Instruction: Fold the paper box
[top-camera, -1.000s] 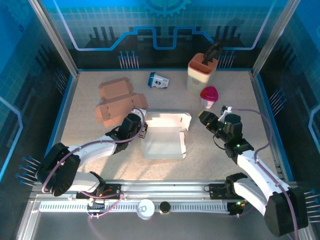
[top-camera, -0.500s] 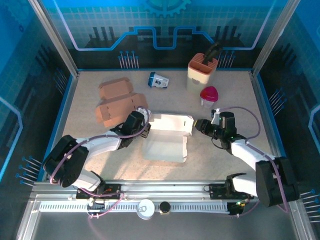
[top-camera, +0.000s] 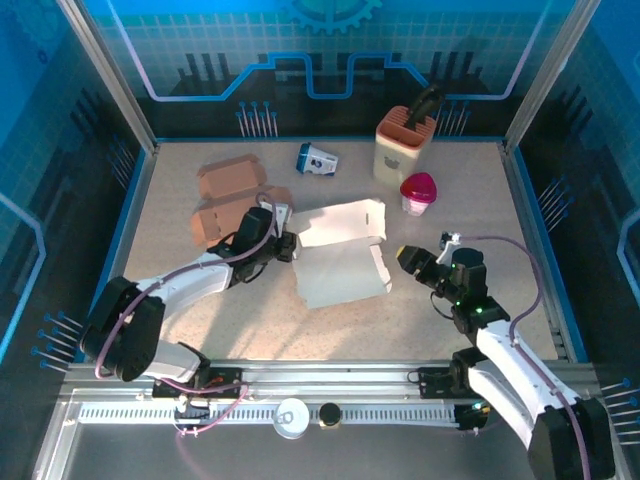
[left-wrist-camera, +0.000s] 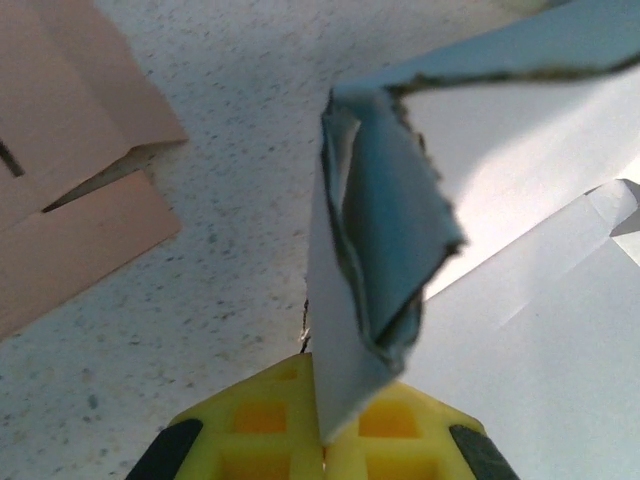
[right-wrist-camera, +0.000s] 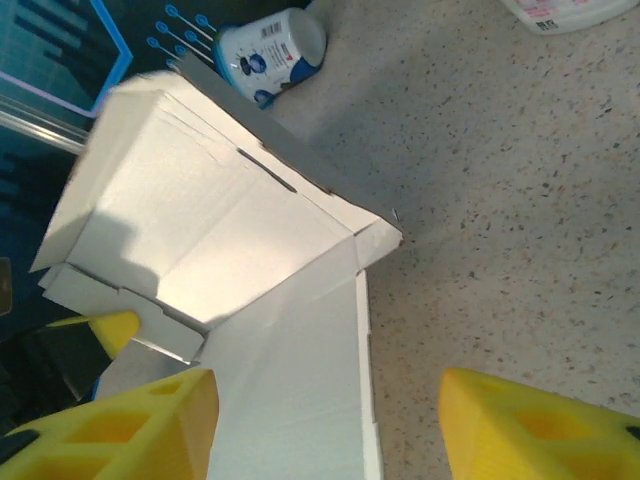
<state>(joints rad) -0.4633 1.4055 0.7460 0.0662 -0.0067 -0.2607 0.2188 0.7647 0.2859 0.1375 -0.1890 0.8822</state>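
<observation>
The white paper box (top-camera: 340, 255) lies half-flattened in the middle of the table, its lid panel raised at the far side. My left gripper (top-camera: 283, 243) is shut on the box's left flap; in the left wrist view the yellow fingertips (left-wrist-camera: 270, 420) pinch the thin white flap (left-wrist-camera: 380, 230) between them. My right gripper (top-camera: 408, 258) stands open just right of the box, apart from it. In the right wrist view, the box's right edge (right-wrist-camera: 300, 340) lies between and ahead of the spread yellow fingers (right-wrist-camera: 150, 420).
Flat brown cardboard boxes (top-camera: 235, 200) lie at the back left, close to my left gripper. A small blue-and-white cup (top-camera: 317, 160) lies on its side behind the box. A beige holder (top-camera: 403, 143) and a pink-lidded cup (top-camera: 417, 193) stand at the back right.
The right gripper came in to the box's right edge, then drew back right and opened wider. The box slid back with the left gripper, and its front part flattened.
</observation>
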